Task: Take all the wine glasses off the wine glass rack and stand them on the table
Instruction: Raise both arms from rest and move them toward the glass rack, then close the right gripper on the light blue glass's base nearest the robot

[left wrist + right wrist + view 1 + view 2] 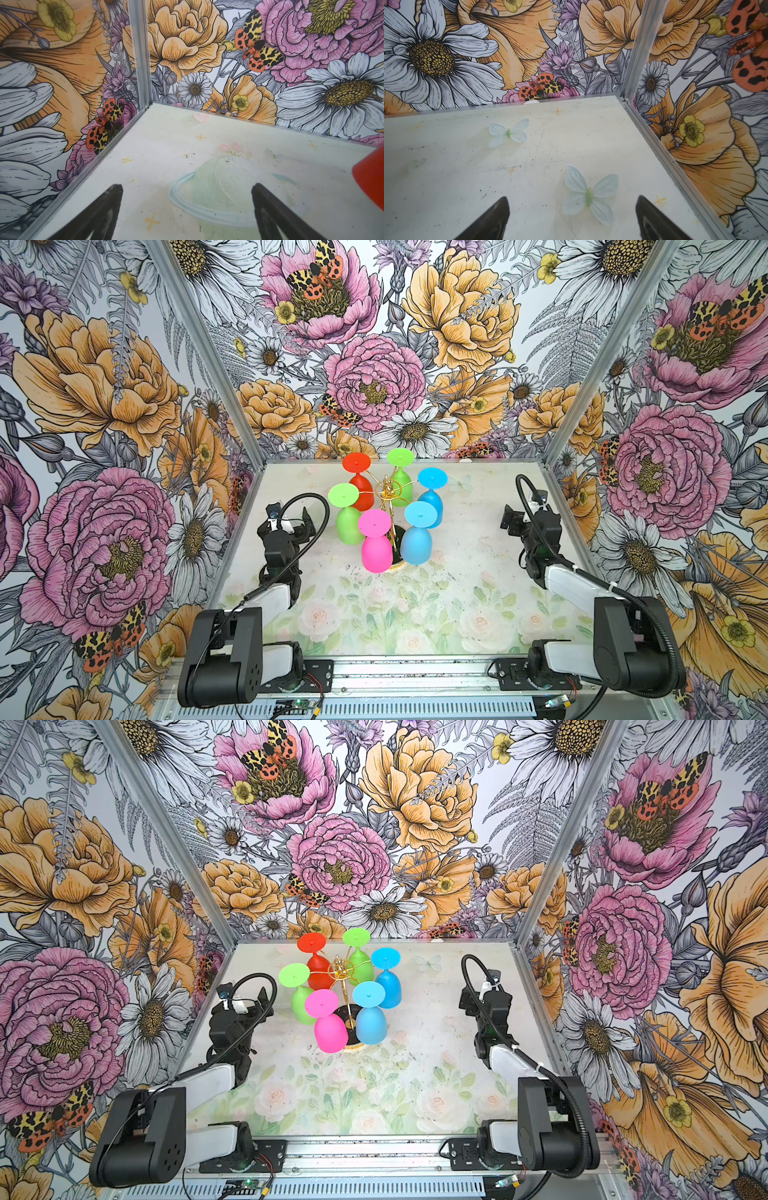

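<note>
No text or label can be read anywhere.

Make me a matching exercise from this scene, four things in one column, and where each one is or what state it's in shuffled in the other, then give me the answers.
Column one
1. pink wine glass
2. red wine glass
3. wine glass rack
4. left gripper

Column two
A. open, empty, left of the rack
B. hangs on the rack's near side
C. hangs on the rack's far side, at left
D. gold wire, standing upright

Pairs: 1-B, 2-C, 3-D, 4-A
</note>
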{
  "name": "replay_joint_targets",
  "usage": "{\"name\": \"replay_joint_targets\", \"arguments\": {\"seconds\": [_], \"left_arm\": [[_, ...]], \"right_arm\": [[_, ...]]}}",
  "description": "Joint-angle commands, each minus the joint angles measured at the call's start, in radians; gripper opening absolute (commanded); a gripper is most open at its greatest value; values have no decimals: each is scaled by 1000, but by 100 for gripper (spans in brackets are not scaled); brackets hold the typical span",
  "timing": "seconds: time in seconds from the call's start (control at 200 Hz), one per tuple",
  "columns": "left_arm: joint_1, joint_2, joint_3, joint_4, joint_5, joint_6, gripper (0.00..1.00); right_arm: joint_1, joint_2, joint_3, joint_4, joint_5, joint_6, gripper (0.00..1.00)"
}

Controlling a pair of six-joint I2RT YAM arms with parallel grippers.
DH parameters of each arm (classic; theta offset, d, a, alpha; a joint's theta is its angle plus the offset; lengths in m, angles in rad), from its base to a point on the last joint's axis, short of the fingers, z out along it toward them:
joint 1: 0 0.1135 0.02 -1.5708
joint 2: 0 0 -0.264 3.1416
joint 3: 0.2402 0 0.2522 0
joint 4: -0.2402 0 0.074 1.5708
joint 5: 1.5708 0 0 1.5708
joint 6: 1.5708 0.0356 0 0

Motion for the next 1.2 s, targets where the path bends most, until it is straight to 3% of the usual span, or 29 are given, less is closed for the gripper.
{"name": "replay_joint_targets", "arguments": {"seconds": [0.0,0.265,0.475,0.686,0.856,0.986,1.196], "left_arm": [[6,-106,0,-157,-48,-36,99],[-3,-345,55,-467,-67,-122,99],[-36,-402,221,-807,-49,-203,99],[-85,-384,435,-1091,115,-199,99],[-86,-370,585,-1320,327,-158,99],[-86,-390,624,-1385,484,-161,99],[-87,-455,635,-1401,688,-191,98]], "right_arm": [[10,-50,81,-220,-22,78,92],[15,-125,257,-565,-166,147,89],[21,-178,327,-662,-381,306,85],[34,-194,436,-779,-565,391,80],[45,-210,527,-877,-717,421,77],[57,-217,563,-884,-859,483,76],[128,-222,609,-883,-978,535,75]]}}
